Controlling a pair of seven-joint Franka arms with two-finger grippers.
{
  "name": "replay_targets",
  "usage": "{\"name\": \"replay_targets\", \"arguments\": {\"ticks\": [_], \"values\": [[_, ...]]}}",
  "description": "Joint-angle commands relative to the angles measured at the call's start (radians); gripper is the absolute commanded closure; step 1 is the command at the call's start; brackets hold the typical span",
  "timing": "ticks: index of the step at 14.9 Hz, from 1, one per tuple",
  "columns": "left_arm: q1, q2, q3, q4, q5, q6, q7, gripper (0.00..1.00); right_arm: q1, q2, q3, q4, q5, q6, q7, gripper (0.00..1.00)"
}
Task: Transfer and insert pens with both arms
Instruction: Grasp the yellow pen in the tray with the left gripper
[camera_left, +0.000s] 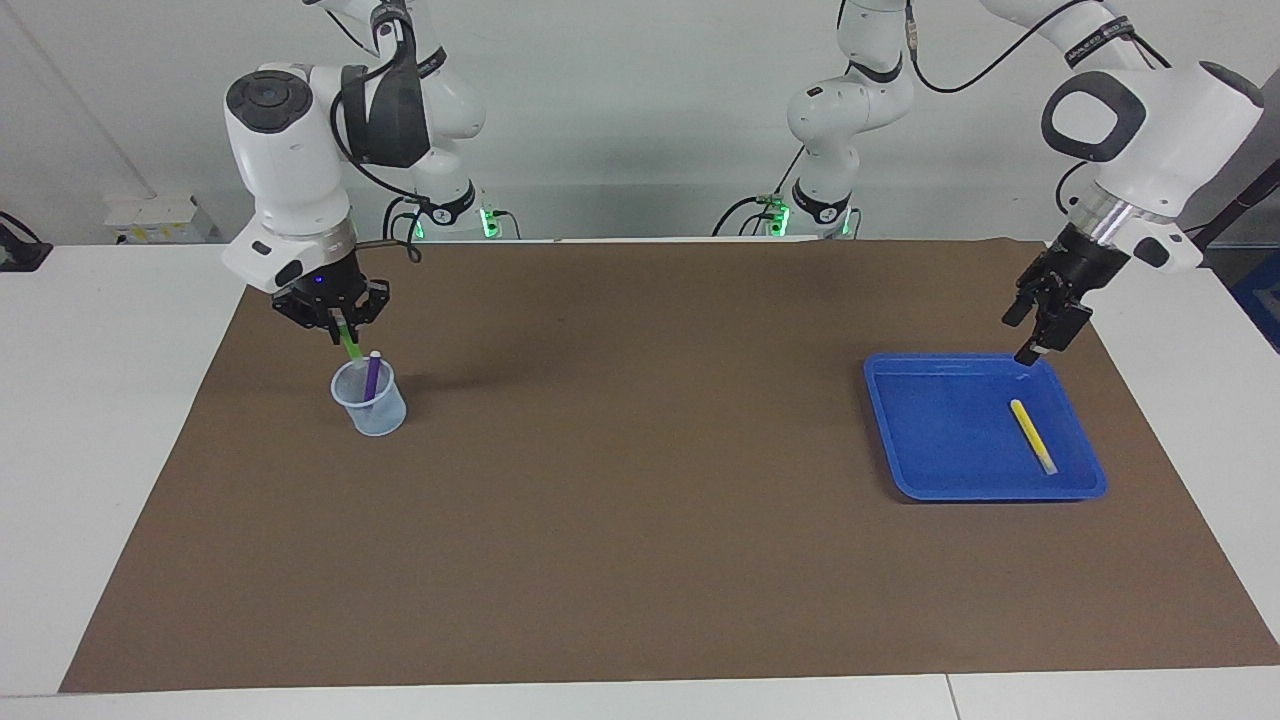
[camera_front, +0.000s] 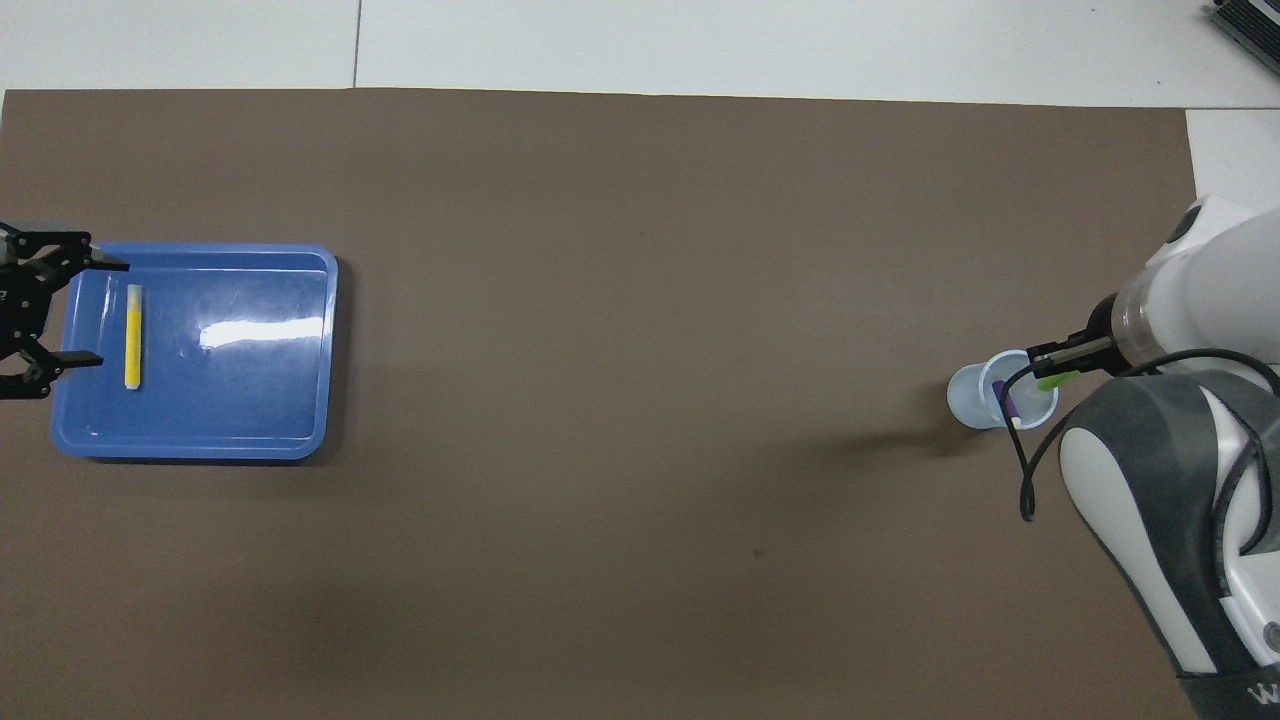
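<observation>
Right gripper (camera_left: 338, 322), over the clear cup (camera_left: 370, 400) at the right arm's end, clamps the green pen (camera_left: 350, 347), its long axis steep, lower end at the cup's mouth. The purple pen (camera_left: 372, 374) leans inside. The yellow pen (camera_left: 1031, 435) lies flat in the blue tray (camera_left: 940, 470). Left gripper (camera_front: 40, 312), spread wide, hovers over the tray's edge.

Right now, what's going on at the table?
The right gripper holds the green pen over the clear cup, its lower end at the rim. The purple pen stands in the cup. The left gripper, open, hangs over the blue tray's edge; the yellow pen lies in that tray.
</observation>
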Motion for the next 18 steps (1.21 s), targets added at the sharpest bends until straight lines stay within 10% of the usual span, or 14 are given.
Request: {"name": "replay_targets", "arguments": {"ticks": [1,8,18], "values": [[0.025,0.055,-0.011,0.013,0.104,-0.006,0.2,0.0,-0.035,-0.024,0.014,-0.047,-0.018,0.032,-0.017,1.0],[0.053,0.265,-0.012,0.123,0.369,0.021,0.5,0.0,-0.035,-0.023,0.016,-0.081,-0.018,0.072,-0.009,1.0],[0.079,0.45,-0.015,0.127,0.376,0.222,0.714,0.0,-0.049,0.022,0.016,-0.15,-0.018,0.191,-0.002,1.0]]}}
